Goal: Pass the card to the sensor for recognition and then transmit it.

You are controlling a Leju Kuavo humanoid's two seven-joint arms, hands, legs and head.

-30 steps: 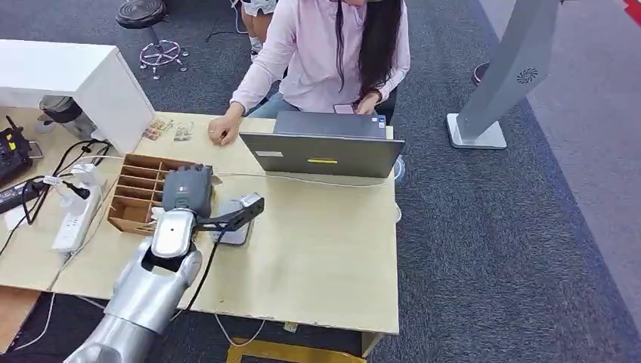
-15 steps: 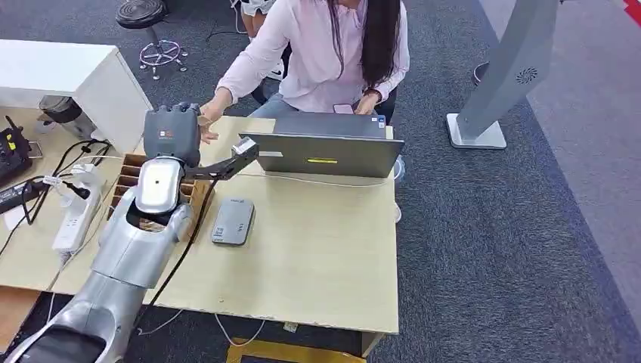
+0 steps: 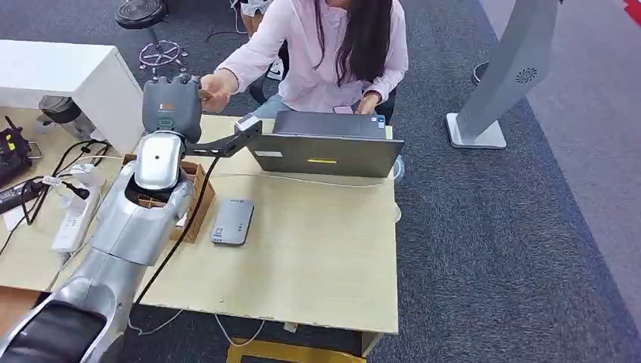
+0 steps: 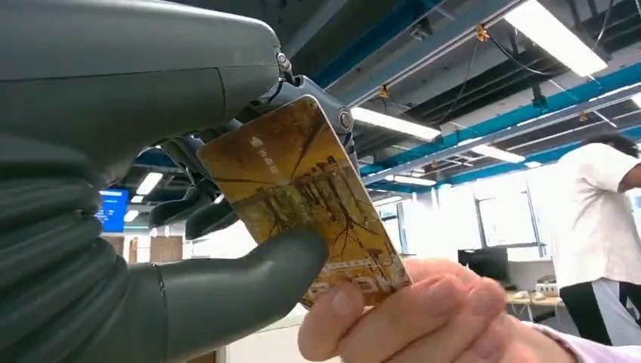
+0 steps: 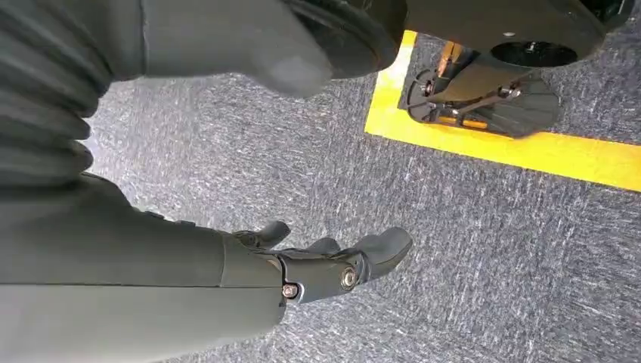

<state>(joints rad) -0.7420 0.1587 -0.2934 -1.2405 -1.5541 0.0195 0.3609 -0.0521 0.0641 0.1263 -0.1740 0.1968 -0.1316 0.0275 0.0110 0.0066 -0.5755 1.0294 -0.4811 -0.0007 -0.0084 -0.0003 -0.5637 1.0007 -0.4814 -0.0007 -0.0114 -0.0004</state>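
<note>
Since the earlier frame, my left hand (image 3: 172,106) had risen from above the card reader (image 3: 232,221) on the counter (image 3: 317,249) toward the seated person. Its fingers (image 4: 227,291) pinched the golden card (image 4: 302,197) against the thumb, while the person's hand (image 4: 423,318) already gripped the card's far corner. My right hand (image 5: 325,265) hung by the floor, fingers loosely spread, holding nothing. To hand over well, I judged I should hold steady and release only once their grip was firm.
</note>
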